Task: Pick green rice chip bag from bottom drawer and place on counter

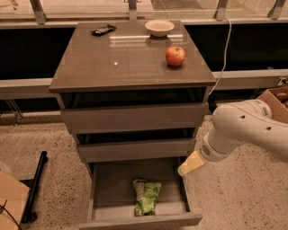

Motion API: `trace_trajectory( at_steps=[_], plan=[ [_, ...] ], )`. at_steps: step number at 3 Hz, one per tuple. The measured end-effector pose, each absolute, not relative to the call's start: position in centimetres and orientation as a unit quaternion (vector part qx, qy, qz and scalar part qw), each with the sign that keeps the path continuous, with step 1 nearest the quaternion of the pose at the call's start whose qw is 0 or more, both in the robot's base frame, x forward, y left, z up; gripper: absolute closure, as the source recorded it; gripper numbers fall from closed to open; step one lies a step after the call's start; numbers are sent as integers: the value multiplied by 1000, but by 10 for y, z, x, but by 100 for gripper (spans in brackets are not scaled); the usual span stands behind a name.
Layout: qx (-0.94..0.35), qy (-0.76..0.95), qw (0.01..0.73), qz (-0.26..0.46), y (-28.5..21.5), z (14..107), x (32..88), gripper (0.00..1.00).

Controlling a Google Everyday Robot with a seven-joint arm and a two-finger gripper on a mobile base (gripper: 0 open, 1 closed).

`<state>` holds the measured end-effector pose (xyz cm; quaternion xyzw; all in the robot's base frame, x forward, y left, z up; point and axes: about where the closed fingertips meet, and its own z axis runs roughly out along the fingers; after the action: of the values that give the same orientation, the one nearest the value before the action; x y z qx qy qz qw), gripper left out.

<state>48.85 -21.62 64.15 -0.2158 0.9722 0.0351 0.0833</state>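
Approach step. The gripper (190,164) hangs over the right rim of the open bottom drawer (139,221); whether it is open or closed cannot be told. The green rice chip bag (146,196) lies inside. Next: shift left and descend.

This looks like a robotics test area in an office-type building, not a home. A free-standing grey-brown three-drawer cabinet (135,119) sits alone on a speckled stone floor (234,197), backed by a low black wall topped with glazing and metal posts (38,11). A white cable (225,58) hangs behind it and a brown cardboard box (274,101) lies at the right edge. A smooth white robot arm (243,130) reaches in from the right, its pale end effector (186,168) just beside the right wall of the open bottom drawer (139,220)
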Motion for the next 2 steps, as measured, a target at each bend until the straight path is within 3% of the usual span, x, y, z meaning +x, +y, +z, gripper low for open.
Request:
trace_trajectory(
  at_steps=[2],
  plan=[
    [-160, 980, 55, 106, -178, 575, 498, 0]
  ],
)
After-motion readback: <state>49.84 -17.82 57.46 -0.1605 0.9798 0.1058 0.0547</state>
